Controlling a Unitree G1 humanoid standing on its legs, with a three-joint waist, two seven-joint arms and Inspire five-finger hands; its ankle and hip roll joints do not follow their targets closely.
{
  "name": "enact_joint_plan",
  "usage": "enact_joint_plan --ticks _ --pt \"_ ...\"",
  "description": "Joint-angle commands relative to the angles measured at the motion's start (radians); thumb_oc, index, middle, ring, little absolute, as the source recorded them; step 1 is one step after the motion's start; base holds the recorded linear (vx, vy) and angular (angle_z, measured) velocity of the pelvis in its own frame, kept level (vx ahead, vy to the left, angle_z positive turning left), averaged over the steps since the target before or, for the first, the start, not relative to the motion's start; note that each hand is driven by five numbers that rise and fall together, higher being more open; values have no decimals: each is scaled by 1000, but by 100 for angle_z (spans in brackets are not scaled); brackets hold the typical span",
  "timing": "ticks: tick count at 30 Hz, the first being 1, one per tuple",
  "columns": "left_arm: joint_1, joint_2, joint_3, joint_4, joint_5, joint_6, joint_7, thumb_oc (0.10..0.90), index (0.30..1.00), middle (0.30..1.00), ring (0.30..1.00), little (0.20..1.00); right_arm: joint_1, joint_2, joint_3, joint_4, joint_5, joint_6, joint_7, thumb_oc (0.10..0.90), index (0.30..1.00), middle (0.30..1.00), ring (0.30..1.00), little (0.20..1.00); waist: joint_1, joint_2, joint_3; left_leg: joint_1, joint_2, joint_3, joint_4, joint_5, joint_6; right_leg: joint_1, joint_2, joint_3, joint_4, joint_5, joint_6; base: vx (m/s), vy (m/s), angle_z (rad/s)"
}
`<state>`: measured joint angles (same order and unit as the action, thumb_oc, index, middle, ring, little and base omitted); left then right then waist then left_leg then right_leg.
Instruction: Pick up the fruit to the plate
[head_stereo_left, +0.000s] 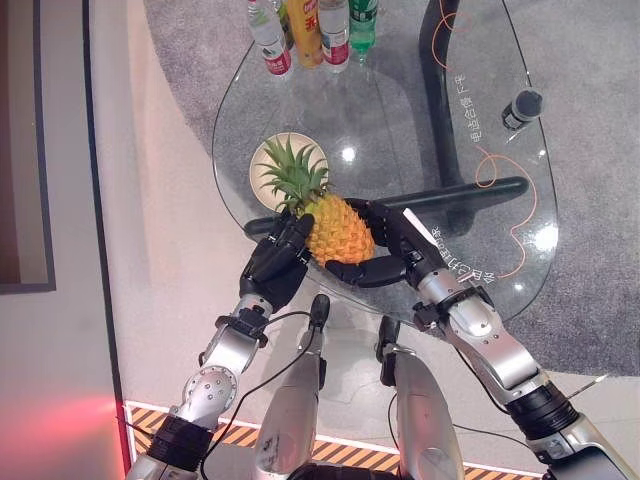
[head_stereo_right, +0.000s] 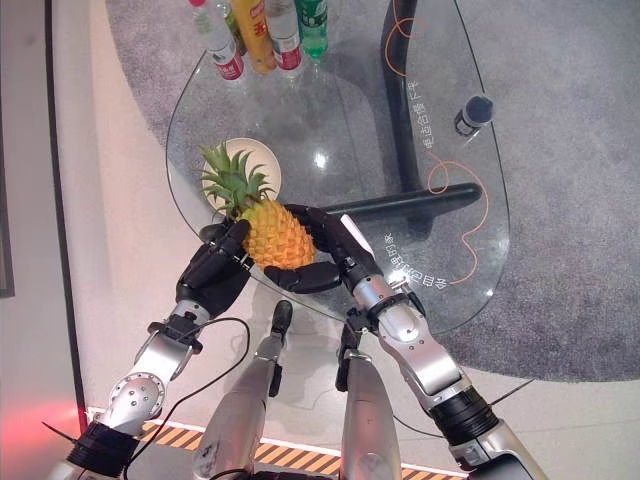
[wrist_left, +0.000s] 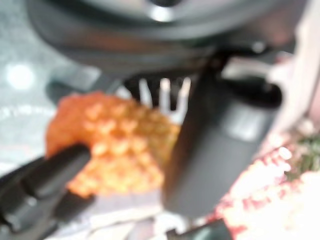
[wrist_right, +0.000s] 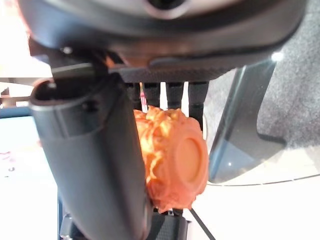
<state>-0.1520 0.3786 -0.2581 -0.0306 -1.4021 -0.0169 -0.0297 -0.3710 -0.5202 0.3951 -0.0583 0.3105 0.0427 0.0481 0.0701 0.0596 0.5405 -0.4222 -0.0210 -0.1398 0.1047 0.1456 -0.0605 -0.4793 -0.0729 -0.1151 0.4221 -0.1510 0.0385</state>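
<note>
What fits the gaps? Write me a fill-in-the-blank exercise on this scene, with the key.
1. The pineapple is held between ____ hands.
2. Its leafy crown overlaps the pale ____ behind it.
3. The tabletop is made of clear ____.
4. The bottles stand at the table's ____ edge.

Missing words: two; plate; glass; far

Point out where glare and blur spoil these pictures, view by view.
Left eye view: bright lamp spots glare on the glass table. Left wrist view: all soft, pineapple an orange smear. Right wrist view: pineapple base sharp, right hand close; the backdrop beside the hand washes out white.
</note>
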Motion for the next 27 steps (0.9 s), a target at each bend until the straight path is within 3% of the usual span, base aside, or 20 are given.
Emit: enact_joint_plan --ticks 1,7,11,21,27 --pt "-51 -3 6 -184 33 -28 -34 800 900 900 900 900 -143 24 125 -275 -48 -47 247 100 300 300 300 200 -8 -41 -20 11 -112 50 148 -154 64 80 50 94 -192 143 46 0 0 0" --pt "-38 21 3 -196 16 -47 -44 800 900 900 900 900 -175 -62 223 -295 -136 43 476 100 300 300 300 200 4 -41 -20 20 -112 45 137 -147 65 89 51 93 -198 143 44 0 0 0" --pt "-34 48 -6 -196 -4 -71 -50 800 900 900 900 900 -212 -114 290 -257 -137 49 560 100 300 300 300 200 20 -42 -20 23 -113 41 138 -146 62 96 49 87 -200 143 44 14 -13 3" --pt "-50 89 -30 -194 -44 -105 -38 800 900 900 900 900 -276 -146 358 -227 -75 38 615 100 300 300 300 200 41 -46 -20 32 -115 25 138 -146 61 110 51 81 -202 140 44 7 -12 3" --pt "-51 89 -31 -190 -61 -136 -33 800 900 900 900 900 -274 -139 352 -217 -73 46 562 100 300 300 300 200 45 -47 -20 37 -115 15 133 -143 61 115 53 77 -205 142 41 0 -2 1"
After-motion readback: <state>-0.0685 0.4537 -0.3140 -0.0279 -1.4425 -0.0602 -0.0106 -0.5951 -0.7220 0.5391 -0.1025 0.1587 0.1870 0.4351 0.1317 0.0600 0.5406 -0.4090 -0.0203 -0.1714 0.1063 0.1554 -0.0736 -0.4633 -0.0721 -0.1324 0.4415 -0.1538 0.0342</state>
